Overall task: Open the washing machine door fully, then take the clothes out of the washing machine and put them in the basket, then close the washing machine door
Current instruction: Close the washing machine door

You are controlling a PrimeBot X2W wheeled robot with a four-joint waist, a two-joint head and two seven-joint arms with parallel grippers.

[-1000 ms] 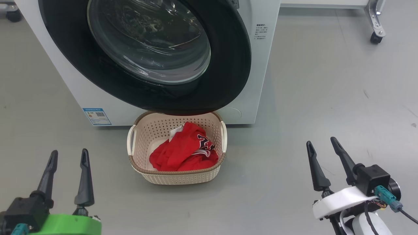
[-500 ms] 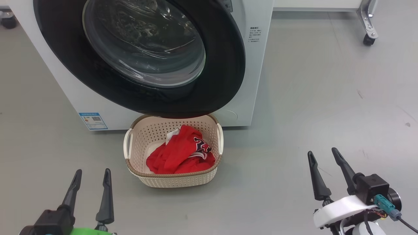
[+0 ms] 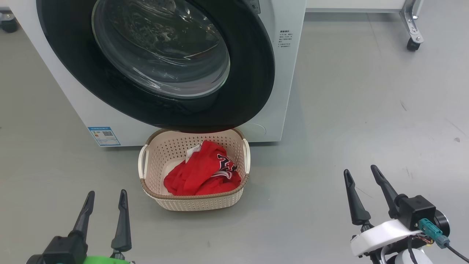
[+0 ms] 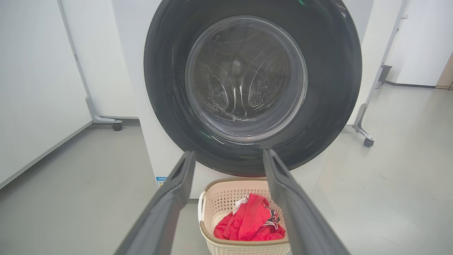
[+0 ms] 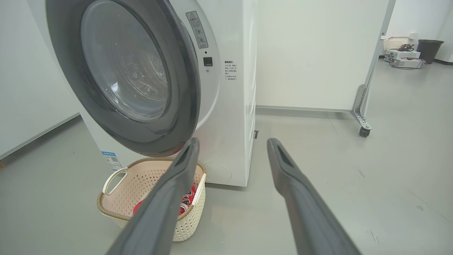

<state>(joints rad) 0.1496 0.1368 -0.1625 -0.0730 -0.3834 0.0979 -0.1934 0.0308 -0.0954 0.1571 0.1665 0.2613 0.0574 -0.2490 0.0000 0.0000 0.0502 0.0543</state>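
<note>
The floor [image 3: 366, 110] is smooth grey, marked with a few small scuffs, and runs back to white partition panels [image 5: 311, 53] standing on metal feet with a black caster wheel [image 3: 412, 44]. Far off in the right wrist view a dark bin [image 5: 429, 49] stands by some equipment on the floor.

The washing machine [image 3: 289, 91] stands on this floor, a white box with a small blue label [image 3: 103, 135] low on its front. The washing machine door [image 3: 253, 73] stands ajar in front of the opening, its wide black rim glossy and the steel drum showing through the clear glass. The basket [image 3: 194, 200] sits on the floor just in front of the machine, its far rim under the door's lower edge. The clothes [image 3: 201, 176] lie inside it — a red heap with a navy-and-white print and a bit of white trim, gathered toward the basket's right side in the head view.

The left gripper [image 3: 107, 191] hangs at the lower left above the floor on a green mount, fingers pointing toward the machine. Its jaws stand wide apart with nothing between them. The right gripper [image 3: 359, 169] hangs at the lower right on a white mount carrying a black block and a teal connector, fingers leaning slightly left. Its jaws are likewise spread wide and grip nothing. Both are well apart from the basket — one on either side of it.
</note>
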